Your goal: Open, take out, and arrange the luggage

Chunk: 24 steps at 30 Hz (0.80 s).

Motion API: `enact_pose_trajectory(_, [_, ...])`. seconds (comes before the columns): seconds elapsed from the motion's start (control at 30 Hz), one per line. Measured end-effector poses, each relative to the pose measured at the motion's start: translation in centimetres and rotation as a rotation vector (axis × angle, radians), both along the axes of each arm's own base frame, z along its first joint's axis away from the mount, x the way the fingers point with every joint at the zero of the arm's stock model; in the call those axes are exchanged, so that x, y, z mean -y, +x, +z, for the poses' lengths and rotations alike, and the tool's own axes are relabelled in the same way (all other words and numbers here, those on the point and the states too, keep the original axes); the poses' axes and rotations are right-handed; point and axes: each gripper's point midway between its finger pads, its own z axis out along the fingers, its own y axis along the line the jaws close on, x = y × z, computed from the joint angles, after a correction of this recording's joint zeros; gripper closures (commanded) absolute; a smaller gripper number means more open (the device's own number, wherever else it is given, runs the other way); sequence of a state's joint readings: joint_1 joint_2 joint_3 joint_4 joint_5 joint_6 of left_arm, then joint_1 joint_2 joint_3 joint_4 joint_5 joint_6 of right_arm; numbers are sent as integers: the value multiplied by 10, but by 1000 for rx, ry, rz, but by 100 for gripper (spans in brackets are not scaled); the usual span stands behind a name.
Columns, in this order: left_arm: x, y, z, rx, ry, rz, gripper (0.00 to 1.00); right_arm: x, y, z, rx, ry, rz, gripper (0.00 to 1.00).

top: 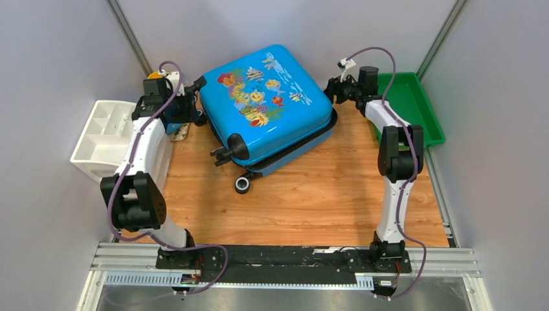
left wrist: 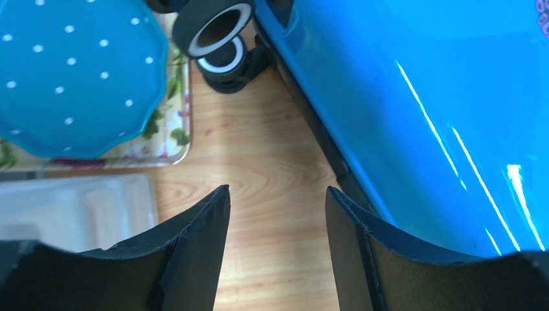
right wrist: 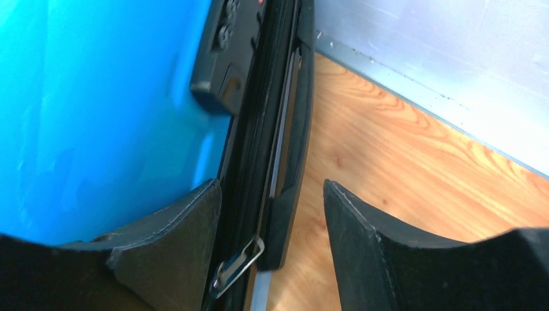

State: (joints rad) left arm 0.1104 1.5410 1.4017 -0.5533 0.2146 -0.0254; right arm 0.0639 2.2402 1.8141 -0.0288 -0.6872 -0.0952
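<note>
The luggage (top: 265, 103), a glossy blue hard-shell suitcase with a fish print, lies flat on the wooden table with its lid slightly ajar along the right side. My left gripper (top: 194, 103) is open beside its left edge, near a black wheel (left wrist: 217, 29); in the left wrist view the blue shell (left wrist: 421, 97) sits to the right of my gripper (left wrist: 277, 191). My right gripper (top: 331, 91) is open at the suitcase's right edge. In the right wrist view my gripper (right wrist: 272, 184) straddles the black seam and a silver zipper pull (right wrist: 236, 262), not closed on it.
A white compartmented organiser (top: 107, 136) stands at the left table edge. A green tray (top: 414, 107) stands at the back right. A teal dotted plate (left wrist: 71, 71) rests on a floral tray (left wrist: 171, 129) behind the left gripper. An attached wheel (top: 243, 184) sticks out at the suitcase front.
</note>
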Motion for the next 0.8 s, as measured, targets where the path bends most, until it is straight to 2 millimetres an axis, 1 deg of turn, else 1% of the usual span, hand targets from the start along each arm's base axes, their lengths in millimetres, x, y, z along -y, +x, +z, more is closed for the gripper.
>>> enact_pose_trajectory(0.1, [12,14,-19,-26,-37,-47,36,4,-18,2,4,-25,10,37])
enact_pose_trajectory(0.13, [17,19,-27,-43,-45,-71,34,6,-26,0,3,-37,15,38])
enact_pose_trajectory(0.2, [35,29,-42,-71,-43,-146,34,10,-43,0,-6,-61,24,38])
enact_pose_trajectory(0.23, [39,32,-50,-94,-12,-171,34,12,-54,-4,-12,-79,29,39])
enact_pose_trajectory(0.27, [41,31,-58,-118,2,-188,34,17,-62,-5,-19,-97,25,38])
enact_pose_trajectory(0.33, [41,33,-64,-130,14,-208,34,25,-85,-9,-39,-120,31,38])
enact_pose_trajectory(0.4, [44,35,-65,-122,22,-235,34,29,-110,-12,-50,-144,42,39])
enact_pose_trajectory(0.47, [47,43,-62,-101,44,-271,35,30,-144,-19,-92,-160,68,39])
enact_pose_trajectory(0.5, [50,47,-61,-89,51,-293,37,26,-162,-20,-115,-151,98,39])
enact_pose_trajectory(0.53, [56,54,-59,-74,56,-330,38,20,-180,-20,-129,-140,135,39])
enact_pose_trajectory(0.57, [63,60,-58,-60,61,-362,38,18,-192,-18,-130,-146,146,38])
enact_pose_trajectory(0.7, [93,86,-56,-2,94,-511,39,21,-236,-19,-166,-158,148,38])
enact_pose_trajectory(0.8, [113,98,-54,41,126,-614,37,23,-270,-23,-174,-203,168,37])
